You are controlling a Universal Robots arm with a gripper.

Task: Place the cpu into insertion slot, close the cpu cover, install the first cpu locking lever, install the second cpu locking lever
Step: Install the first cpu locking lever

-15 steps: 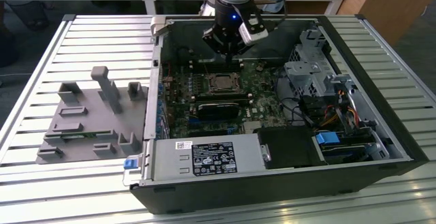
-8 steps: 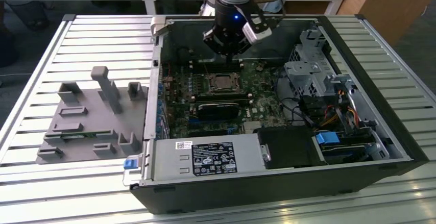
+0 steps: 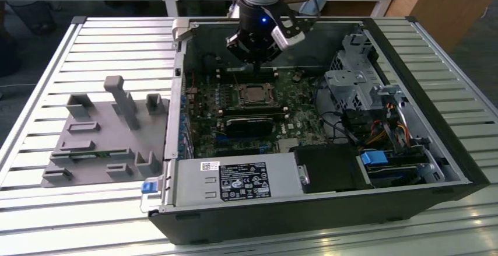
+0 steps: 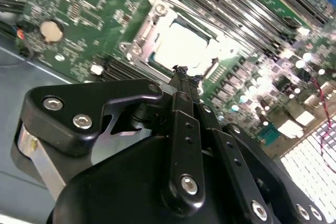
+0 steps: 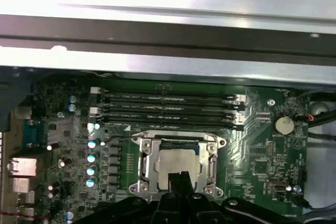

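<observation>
End effector (image 4: 181, 73) clenched, fingertips pressed together, poised just over the socket. The cpu (image 5: 178, 160) sits in its slot, cpu cover (image 5: 143, 157) flat around it. Green motherboard (image 5: 262, 166), open computer case (image 3: 311, 218), slatted worktop (image 3: 116, 46).

I count one cpu (image 5: 178, 161), one cpu cover (image 5: 143, 156), eight memory slots (image 5: 168, 106) (long, black, four on each side of the socket), one coin cell (image 5: 284, 125), and my one gripper (image 5: 181, 174).

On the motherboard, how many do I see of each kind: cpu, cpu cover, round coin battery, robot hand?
cpu: 1
cpu cover: 1
coin battery: 1
hand: 1
Total: 4
</observation>
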